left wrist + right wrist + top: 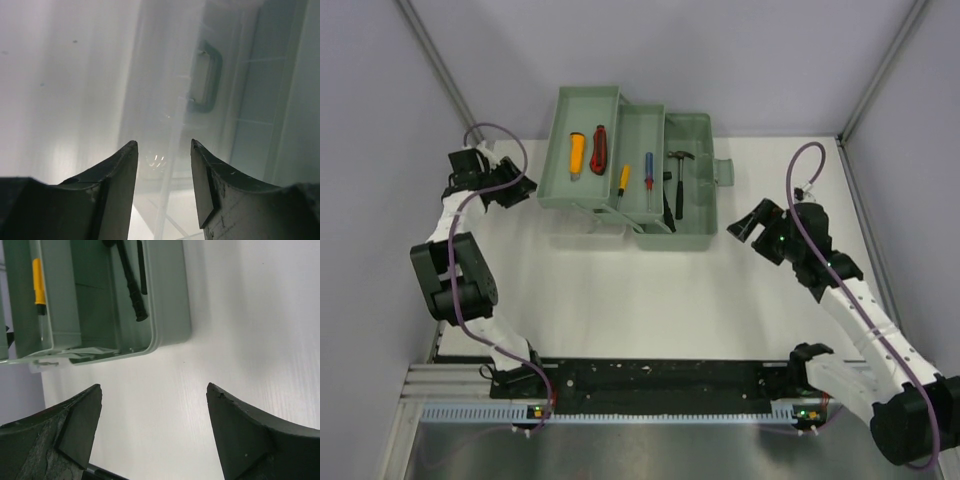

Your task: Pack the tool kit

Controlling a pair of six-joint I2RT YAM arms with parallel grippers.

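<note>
The grey-green toolbox (692, 235) stands open at the back middle, its fold-out trays stepped out to the left. The far-left tray holds a yellow cutter (577, 153) and a red cutter (599, 149). The middle tray holds a yellow-handled screwdriver (623, 180) and a blue one (648, 178). A hammer (679, 180) lies in the base. My left gripper (517, 188) is open and empty just left of the trays; its wrist view (162, 147) shows hazy plastic and a loop handle (207, 75). My right gripper (738, 225) is open and empty right of the box, over bare table (154, 390).
The right wrist view shows the box's near corner (170, 335) with a black tool handle (131, 287) and a yellow handle (37, 275) inside. Grey walls close in the table at the left, back and right. The arm bases sit on a black rail (660, 385).
</note>
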